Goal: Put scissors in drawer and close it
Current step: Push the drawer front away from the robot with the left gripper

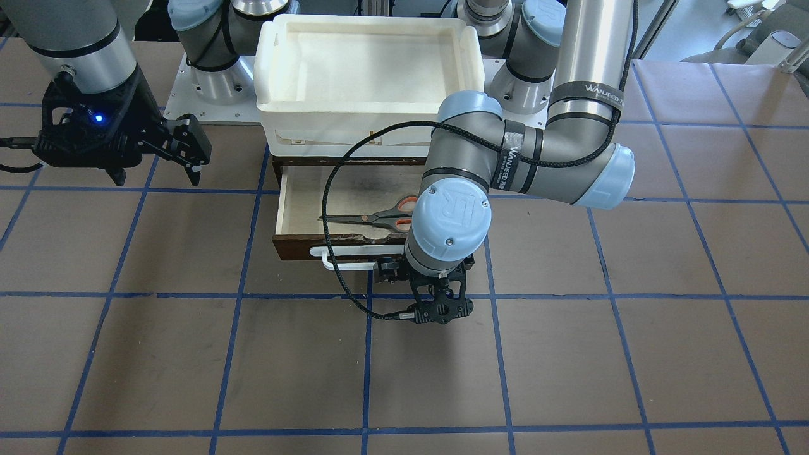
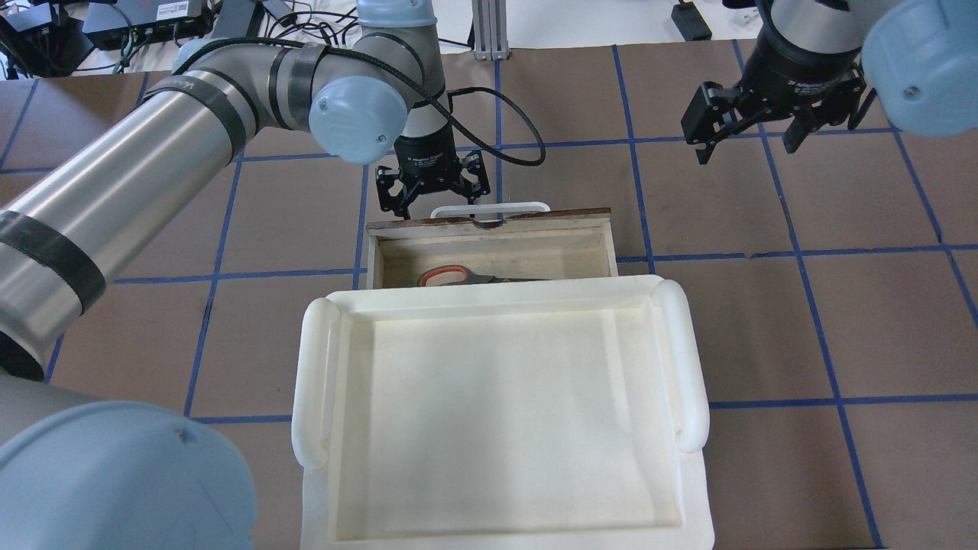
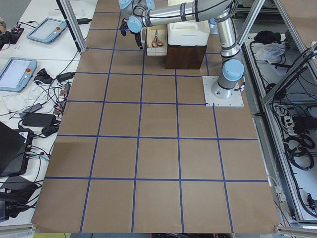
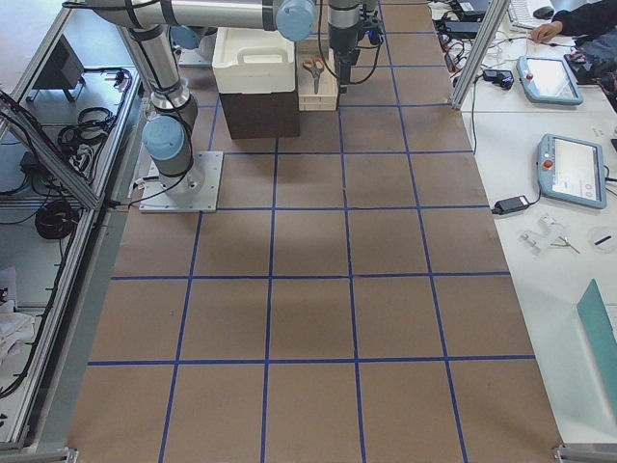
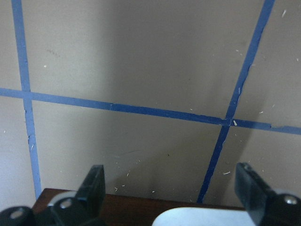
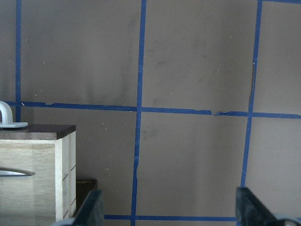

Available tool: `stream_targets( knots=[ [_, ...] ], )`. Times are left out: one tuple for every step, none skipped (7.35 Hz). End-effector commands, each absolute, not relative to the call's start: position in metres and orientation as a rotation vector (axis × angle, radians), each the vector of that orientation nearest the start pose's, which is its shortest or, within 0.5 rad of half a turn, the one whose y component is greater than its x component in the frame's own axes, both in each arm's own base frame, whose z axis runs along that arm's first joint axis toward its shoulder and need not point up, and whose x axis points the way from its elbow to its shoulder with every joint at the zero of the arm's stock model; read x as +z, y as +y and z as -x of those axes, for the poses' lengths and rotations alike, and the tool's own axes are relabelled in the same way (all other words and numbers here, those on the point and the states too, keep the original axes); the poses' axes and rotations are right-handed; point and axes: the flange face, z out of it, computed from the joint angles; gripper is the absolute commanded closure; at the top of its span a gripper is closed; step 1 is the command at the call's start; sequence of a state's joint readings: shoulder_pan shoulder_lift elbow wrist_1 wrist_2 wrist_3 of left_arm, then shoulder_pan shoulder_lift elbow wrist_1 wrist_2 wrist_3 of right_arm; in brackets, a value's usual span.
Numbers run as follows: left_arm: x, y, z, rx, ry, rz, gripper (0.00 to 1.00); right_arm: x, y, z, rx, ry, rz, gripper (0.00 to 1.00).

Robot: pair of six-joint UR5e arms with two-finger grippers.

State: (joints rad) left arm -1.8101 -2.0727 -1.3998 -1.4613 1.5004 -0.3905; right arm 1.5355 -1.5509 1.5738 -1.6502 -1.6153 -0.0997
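Pulled well out of the small dark cabinet (image 3: pixel 185 57): dark brown wooden drawer (image 1: pixel 297 189) with a pale plywood inside. Lying flat on its floor: small scissors (image 1: pixel 370 218) with silver blades and grey handles lined orange-red. Blades toward the robot's right, handles toward its left; partly hidden under the arm in the front view and under the tray rim from overhead. Sitting on top of the cabinet: white plastic tray (image 2: pixel 688 359)

Hanging just outside the drawer front, pointing down over the white bar handle (image 1: pixel 335 264): left gripper (image 2: pixel 432 200). Fingers (image 5: pixel 94 188) spread wide, gripping nothing. Handle's end and the front's top edge low between them in the wrist view; contact with the handle impossible to tell

Hovering well apart, toward the robot's right, above the brown table with blue tape grid (image 1: pixel 569 366): right gripper (image 2: pixel 747 134). Fingers (image 6: pixel 91 209) likewise wide apart and empty, only table between them, drawer's corner at that wrist view's left edge
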Motion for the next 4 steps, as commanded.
stream_targets(
  knots=[
    [0.295, -0.587, 0.288, 0.408, 3.094, 0.254, 0.00, 0.485, -0.510, -0.111, -0.085, 3.187, 0.101, 0.00],
    [0.293, -0.582, 0.286, 0.418, 3.090, 0.252, 0.00, 0.485, -0.510, -0.111, -0.083, 3.187, 0.101, 0.00],
    [0.290, -0.575, 0.285, 0.432, 3.083, 0.251, 0.00, 0.485, -0.510, -0.111, -0.085, 3.187, 0.101, 0.00],
    [0.293, -0.569, 0.283, 0.435, 3.082, 0.251, 0.00, 0.485, -0.510, -0.111, -0.083, 3.187, 0.101, 0.00]
  ],
)
